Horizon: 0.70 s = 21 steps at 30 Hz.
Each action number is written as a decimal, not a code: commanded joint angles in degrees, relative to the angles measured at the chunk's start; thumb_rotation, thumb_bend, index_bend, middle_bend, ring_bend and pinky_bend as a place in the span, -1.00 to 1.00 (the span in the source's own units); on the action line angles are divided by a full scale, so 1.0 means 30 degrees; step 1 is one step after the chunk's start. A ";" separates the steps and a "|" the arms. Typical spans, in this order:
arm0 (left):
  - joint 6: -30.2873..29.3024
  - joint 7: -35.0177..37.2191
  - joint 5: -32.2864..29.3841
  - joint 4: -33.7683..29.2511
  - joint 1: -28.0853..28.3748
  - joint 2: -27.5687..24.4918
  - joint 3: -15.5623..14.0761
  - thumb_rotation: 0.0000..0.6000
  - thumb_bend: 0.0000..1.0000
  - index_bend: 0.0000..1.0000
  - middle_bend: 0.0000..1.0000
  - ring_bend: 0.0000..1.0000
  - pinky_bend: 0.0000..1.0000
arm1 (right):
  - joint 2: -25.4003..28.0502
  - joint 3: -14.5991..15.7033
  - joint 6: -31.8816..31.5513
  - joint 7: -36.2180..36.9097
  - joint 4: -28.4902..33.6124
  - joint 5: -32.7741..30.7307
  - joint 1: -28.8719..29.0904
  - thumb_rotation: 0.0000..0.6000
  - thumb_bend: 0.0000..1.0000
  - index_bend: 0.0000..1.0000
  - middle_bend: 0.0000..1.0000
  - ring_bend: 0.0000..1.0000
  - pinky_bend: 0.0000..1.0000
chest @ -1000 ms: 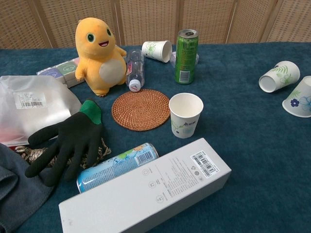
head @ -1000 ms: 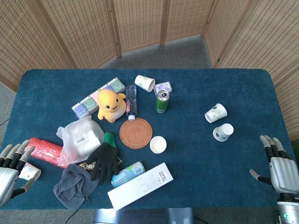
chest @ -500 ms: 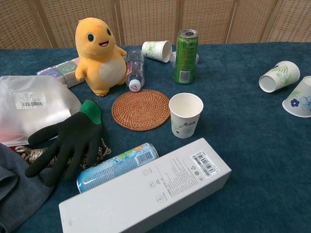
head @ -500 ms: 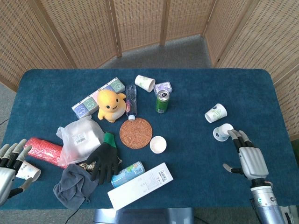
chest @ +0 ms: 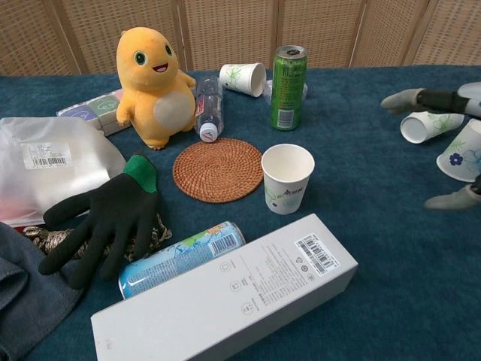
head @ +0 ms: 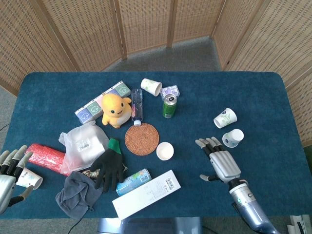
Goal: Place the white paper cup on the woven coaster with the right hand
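Head view: since the earlier pictures the right hand (head: pixel 220 162) has travelled from the near right corner of the table (head: pixel 243 97) inward and to the left, and it now hovers over the blue cloth well to the right of the white paper cup (head: pixel 165 150). Its fingers are spread wide and point toward the far side, thumb out to the left, palm down, holding nothing. Two other cups (head: pixel 224 118) lie just beyond its fingertips on the right. The white paper cup stands upright, mouth up, just beside the near right edge of the woven coaster (head: pixel 142 139), not on it. The left hand (head: pixel 10 171) stays at the near left corner, open above the table; a small cup (head: pixel 30 179) lies on its side on the cloth below, not held. A black glove (head: pixel 110 165) and a long white box (head: pixel 146 193) lie near the front.

Chest view: the right hand's fingers (chest: pixel 421 99) have entered at the right edge, where none showed before; they are extended, apart, and empty. The white paper cup (chest: pixel 287 179) stands untouched to the right of the woven coaster (chest: pixel 218 169), with a green can (chest: pixel 288 87) farther back.
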<state>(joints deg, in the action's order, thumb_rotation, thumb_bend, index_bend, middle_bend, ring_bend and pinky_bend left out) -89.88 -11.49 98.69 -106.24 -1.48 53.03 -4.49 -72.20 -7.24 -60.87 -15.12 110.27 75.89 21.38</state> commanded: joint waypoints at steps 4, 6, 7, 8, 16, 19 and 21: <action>0.0092 0.0084 -0.0145 0.0048 0.0042 -0.0011 0.0047 1.00 -0.43 -1.00 -1.00 -1.00 -1.00 | -0.1153 -0.0228 0.0922 -0.0780 -0.0654 -0.1012 0.1105 1.00 -0.86 -1.00 -1.00 -1.00 -1.00; 0.0140 0.0112 -0.0205 0.0062 0.0062 -0.0020 0.0063 1.00 -0.43 -1.00 -1.00 -1.00 -1.00 | -0.1594 -0.0413 0.1169 -0.1127 -0.0916 -0.1558 0.1533 1.00 -0.86 -1.00 -1.00 -1.00 -1.00; 0.0158 0.0124 -0.0232 0.0073 0.0069 -0.0019 0.0069 1.00 -0.43 -1.00 -1.00 -1.00 -1.00 | -0.1782 -0.0481 0.1262 -0.1314 -0.1049 -0.1795 0.1717 1.00 -0.86 -1.00 -1.00 -1.00 -1.00; 0.0174 0.0138 -0.0260 0.0079 0.0076 -0.0016 0.0078 1.00 -0.43 -1.00 -1.00 -1.00 -1.00 | -0.2043 -0.0577 0.1348 -0.1564 -0.1206 -0.2146 0.1947 1.00 -0.86 -1.00 -1.00 -1.00 -1.00; 0.0274 0.0183 -0.0502 0.0133 0.0126 -0.0014 0.0163 1.00 -0.43 -1.00 -1.00 -1.00 -1.00 | -0.3740 -0.1161 0.1643 -0.3347 -0.1959 -0.4736 0.3469 1.00 -0.86 -1.00 -1.00 -1.00 -1.00; 0.0286 0.0205 -0.0590 0.0146 0.0138 -0.0025 0.0200 1.00 -0.43 -1.00 -1.00 -1.00 -1.00 | -0.4309 -0.1288 0.1587 -0.3796 -0.2134 -0.5453 0.3949 1.00 -0.86 -1.00 -1.00 -1.00 -1.00; 0.0309 0.0209 -0.0662 0.0170 0.0149 -0.0018 0.0224 1.00 -0.43 -1.00 -1.00 -1.00 -1.00 | -0.4698 -0.1372 0.1444 -0.4037 -0.2248 -0.5769 0.4240 1.00 -0.87 -1.00 -1.00 -1.00 -1.00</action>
<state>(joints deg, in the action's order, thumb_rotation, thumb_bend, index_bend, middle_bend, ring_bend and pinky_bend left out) -88.97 -10.87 96.73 -105.74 -1.04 52.97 -3.84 -85.69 -11.08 -56.32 -26.70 103.88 59.07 33.53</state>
